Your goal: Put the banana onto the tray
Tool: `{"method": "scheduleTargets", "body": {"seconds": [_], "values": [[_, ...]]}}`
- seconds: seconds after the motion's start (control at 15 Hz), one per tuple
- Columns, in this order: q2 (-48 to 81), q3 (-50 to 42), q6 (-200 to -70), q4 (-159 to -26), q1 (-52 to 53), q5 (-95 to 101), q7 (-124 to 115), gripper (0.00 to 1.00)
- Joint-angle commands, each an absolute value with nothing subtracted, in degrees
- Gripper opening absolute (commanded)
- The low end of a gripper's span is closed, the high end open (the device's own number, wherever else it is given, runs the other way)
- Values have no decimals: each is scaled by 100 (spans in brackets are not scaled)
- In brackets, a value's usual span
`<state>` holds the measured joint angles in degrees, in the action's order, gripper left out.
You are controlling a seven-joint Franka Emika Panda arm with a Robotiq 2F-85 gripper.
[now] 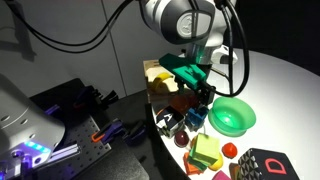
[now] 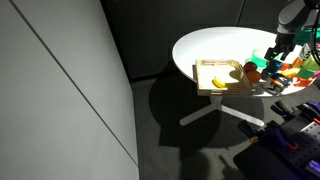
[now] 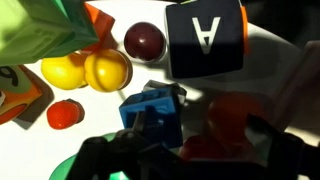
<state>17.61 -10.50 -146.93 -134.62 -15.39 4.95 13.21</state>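
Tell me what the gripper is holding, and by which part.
Cannot tell: a blue block sits under the gripper, contact unclear. The banana lies on the tray, not held.

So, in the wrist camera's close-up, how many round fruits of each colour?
Yellow: 2 (pale yellow fruit, orange-yellow fruit)
Red: 2 (dark red fruit, bright red fruit)
Total: 4
Blurred red shape at lower right: unclear, not counted.

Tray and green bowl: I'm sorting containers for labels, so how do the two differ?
The tray is square and pale wood; the green bowl is round and bright green. The tray is shallow with low rims; the bowl is deeper. The tray holds the banana; the bowl looks empty. Both sit on the white table.
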Motion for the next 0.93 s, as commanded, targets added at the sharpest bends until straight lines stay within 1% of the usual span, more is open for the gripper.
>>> {"method": "scheduleTargets", "body": {"seconds": [0.0,0.87], "values": [[1712,-977,-14980,-13577,-1738,215,1763,100],[2053,-982,-15525,-13500,-1989,166,2080,100]]}}
